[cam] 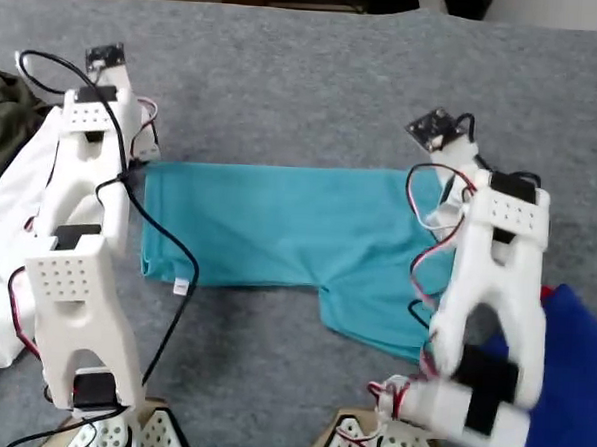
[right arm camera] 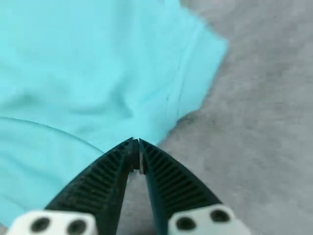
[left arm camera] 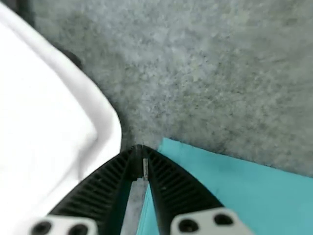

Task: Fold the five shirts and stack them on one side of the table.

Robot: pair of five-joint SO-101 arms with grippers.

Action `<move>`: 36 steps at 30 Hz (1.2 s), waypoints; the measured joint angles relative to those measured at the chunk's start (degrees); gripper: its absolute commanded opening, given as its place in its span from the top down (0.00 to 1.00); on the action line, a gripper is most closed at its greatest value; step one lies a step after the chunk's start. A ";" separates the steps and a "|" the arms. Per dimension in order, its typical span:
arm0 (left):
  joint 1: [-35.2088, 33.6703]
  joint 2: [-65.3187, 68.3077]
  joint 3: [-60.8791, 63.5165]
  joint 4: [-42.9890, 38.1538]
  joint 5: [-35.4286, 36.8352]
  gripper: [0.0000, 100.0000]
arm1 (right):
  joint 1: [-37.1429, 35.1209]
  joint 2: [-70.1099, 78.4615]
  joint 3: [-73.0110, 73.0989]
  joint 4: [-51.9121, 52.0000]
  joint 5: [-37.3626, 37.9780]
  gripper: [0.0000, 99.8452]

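Observation:
A teal shirt (cam: 278, 227) lies flat across the middle of the grey table (cam: 315, 94), folded lengthwise, with a sleeve part (cam: 379, 313) sticking out toward the front. My left gripper (left arm camera: 139, 155) is shut, its tips low at the teal shirt's (left arm camera: 234, 191) far left corner, beside a white shirt (left arm camera: 44, 132). My right gripper (right arm camera: 136, 149) is shut too, its tips over the teal shirt's (right arm camera: 93, 63) right end near the sleeve edge. Neither wrist view shows cloth bunched between the fingers. The left arm (cam: 86, 172) and the right arm (cam: 492, 264) flank the shirt.
A white shirt (cam: 8, 218) lies crumpled at the table's left edge, with a dark green garment (cam: 2, 103) behind it. A dark blue shirt (cam: 571, 368) with something red under it lies at the front right. Bare grey table stretches behind the teal shirt.

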 measured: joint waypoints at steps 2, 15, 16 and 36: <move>0.00 0.00 -4.31 4.22 -1.14 0.98 | -0.70 -7.30 1.41 1.32 1.23 0.99; 0.53 0.00 -25.93 26.73 -7.74 0.98 | -5.45 -42.46 34.11 7.82 15.21 0.91; 0.53 0.00 -26.02 27.16 -8.18 0.98 | -6.15 -43.34 35.25 9.32 16.79 0.91; 0.53 -31.21 17.32 20.31 -10.29 0.98 | -14.77 -47.03 45.71 13.36 31.47 0.82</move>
